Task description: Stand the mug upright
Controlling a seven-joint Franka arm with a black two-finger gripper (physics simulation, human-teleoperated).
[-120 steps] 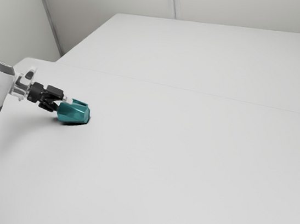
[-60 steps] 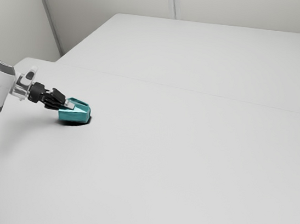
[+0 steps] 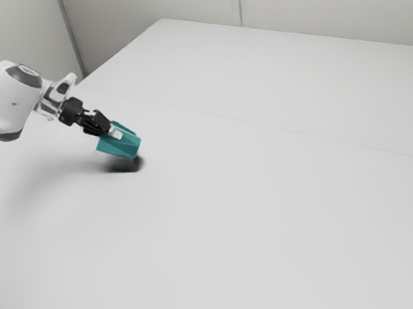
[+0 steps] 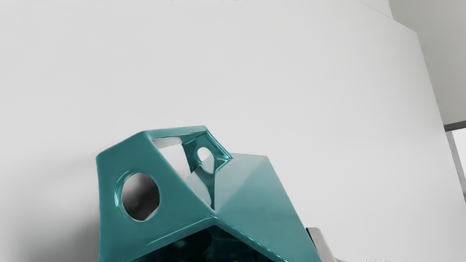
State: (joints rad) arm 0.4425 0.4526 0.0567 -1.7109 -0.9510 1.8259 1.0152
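Hold the teal mug (image 3: 121,147) clamped in the claw (image 3: 115,134), tipped on its side above the tabletop (image 3: 257,230), with its open mouth toward the arm (image 3: 14,102).

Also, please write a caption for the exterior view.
Robot gripper holding a teal mug tilted above the white table.

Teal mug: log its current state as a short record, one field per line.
object: teal, faceted mug
held by: gripper, shut on it
height: raised off the table, with its shadow lying apart below
attitude: tipped on its side, not upright
opening: dark inside, facing the hand
task status: not yet done
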